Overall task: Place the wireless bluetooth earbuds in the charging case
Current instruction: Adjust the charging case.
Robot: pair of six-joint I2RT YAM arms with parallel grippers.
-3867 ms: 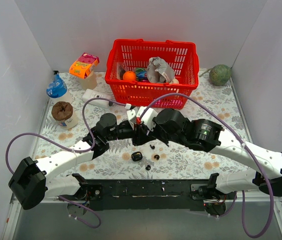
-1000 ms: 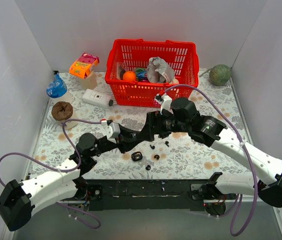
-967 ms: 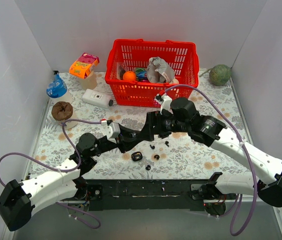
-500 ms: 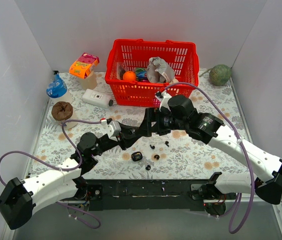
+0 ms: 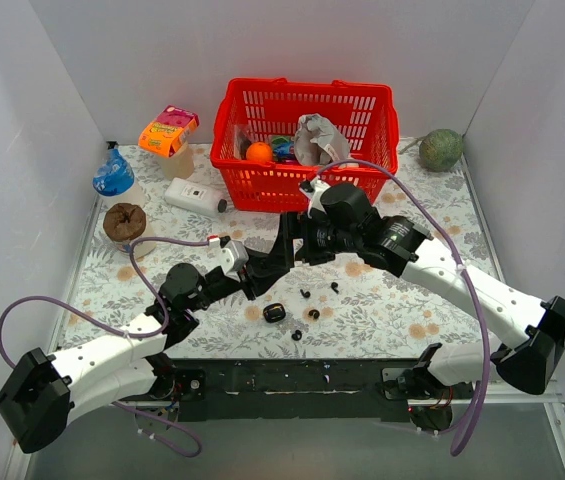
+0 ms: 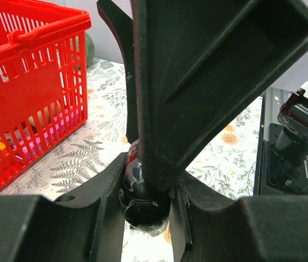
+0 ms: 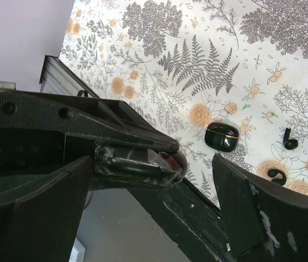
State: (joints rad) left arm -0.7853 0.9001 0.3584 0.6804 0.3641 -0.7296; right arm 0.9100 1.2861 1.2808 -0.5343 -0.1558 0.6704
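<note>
1. left gripper clenched tight on a glossy black rounded piece; kind of piece not clear.
2. right gripper spread wide, fingers straddling the left gripper's tip, gripping nothing.
3. charging case flat on the floral table, at 5 o'clock of the left gripper, apart from both grippers.
4. four earbuds loose on the table around the charging case: at 3 o'clock, 1 o'clock, 2 o'clock farther out, and 5 o'clock.
5. red basket at 12 o'clock, well apart.

Your floral-print table carried a red plastic mesh basket, white bottle, small black oval charging case, tiny black earbuds beside it.
</note>
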